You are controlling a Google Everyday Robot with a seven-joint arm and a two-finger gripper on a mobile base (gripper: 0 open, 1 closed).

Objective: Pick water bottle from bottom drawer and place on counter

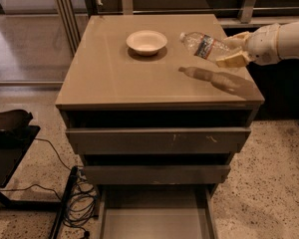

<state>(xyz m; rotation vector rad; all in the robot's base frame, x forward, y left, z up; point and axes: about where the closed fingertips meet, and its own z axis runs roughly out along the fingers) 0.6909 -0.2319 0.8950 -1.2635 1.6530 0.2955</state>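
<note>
The jaws are clamped on the base end of the water bottle (pixel 203 45), one cream finger above it and one below. The gripper (pixel 227 49) sits to the right of the white bowl (pixel 146 41), at about the same depth and clear of it, and its pale wrist and arm run on to the right, away from the bowl, to the picture's edge.

The bottle is held off the surface, lying nearly level, its pale cap pointing toward the bowl and slightly higher than its base. The dark label band sits mid-body. The cap is just right of the bowl's rim, not touching it. Below the bottle, nearer the camera than the bowl and to its right, a blurred shadow of bottle and gripper lies on the counter (pixel 109 73).

The bowl stands upright on the counter, toward the rear and a little left of centre.

Below the bowl's side of the cabinet, the front face shows the top drawer (pixel 157 141) and the middle drawer (pixel 157 174), both slightly out — dark gaps above each. Lowest and nearest the camera, straight down the picture from the bowl, the bottom drawer (pixel 157 218) is pulled out, its flat grey floor showing.

Down and left of the bowl, on the speckled floor, a tangle of black cables (pixel 79 203) lies beside the cabinet's base — further left stands a black stand (pixel 10 133).
</note>
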